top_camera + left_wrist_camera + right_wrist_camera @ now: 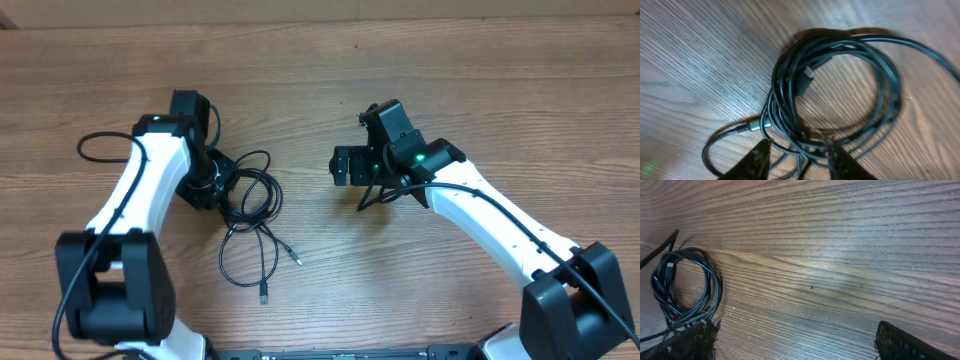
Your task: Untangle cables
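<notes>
Black cables (245, 213) lie centre-left of overhead frame, coiled on wood table (400, 60), with 2 loose tails trailing toward lower centre. Risk I see: left pincer (799, 159) straddles several strands at once at bottom edge of wrist view. Lifting whole bunch would drag coil and tighten tangle, not free 1 cord. Thin strands could also slip out. Its fingers (760, 160) do not pinch yet. Right pincer (795, 342) spread wide, empty, coil well apart at left of its frame.
</notes>
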Action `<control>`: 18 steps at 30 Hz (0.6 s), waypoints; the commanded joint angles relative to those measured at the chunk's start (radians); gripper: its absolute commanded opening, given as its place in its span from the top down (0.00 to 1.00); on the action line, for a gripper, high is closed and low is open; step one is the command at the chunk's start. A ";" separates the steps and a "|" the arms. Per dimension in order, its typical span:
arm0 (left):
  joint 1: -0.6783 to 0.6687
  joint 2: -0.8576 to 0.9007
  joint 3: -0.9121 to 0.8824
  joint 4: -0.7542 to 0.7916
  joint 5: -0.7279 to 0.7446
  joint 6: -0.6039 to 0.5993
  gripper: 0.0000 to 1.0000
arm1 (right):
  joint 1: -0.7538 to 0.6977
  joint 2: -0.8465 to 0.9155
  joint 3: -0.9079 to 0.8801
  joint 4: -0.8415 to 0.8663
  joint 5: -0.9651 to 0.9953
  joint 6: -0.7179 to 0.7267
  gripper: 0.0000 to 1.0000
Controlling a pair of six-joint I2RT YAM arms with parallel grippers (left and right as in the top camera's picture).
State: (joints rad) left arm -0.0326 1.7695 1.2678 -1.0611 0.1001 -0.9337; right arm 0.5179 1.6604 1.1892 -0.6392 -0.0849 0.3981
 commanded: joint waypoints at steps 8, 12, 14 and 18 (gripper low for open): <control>-0.046 0.151 -0.006 0.056 -0.007 0.014 0.76 | 0.003 -0.011 0.008 0.001 0.013 -0.002 0.00; -0.051 0.181 -0.006 0.072 -0.018 0.014 0.78 | 0.003 -0.011 0.008 -0.002 0.013 -0.002 0.00; -0.053 0.195 -0.006 0.071 -0.039 0.014 0.80 | 0.003 -0.011 0.008 -0.002 0.013 -0.002 0.00; -0.054 0.217 -0.006 0.070 -0.056 0.014 0.92 | 0.003 -0.011 0.008 -0.003 0.013 -0.002 0.00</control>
State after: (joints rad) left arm -0.0792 1.9587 1.2667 -0.9905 0.0799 -0.9318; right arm 0.5179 1.6604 1.1892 -0.6437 -0.0849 0.3985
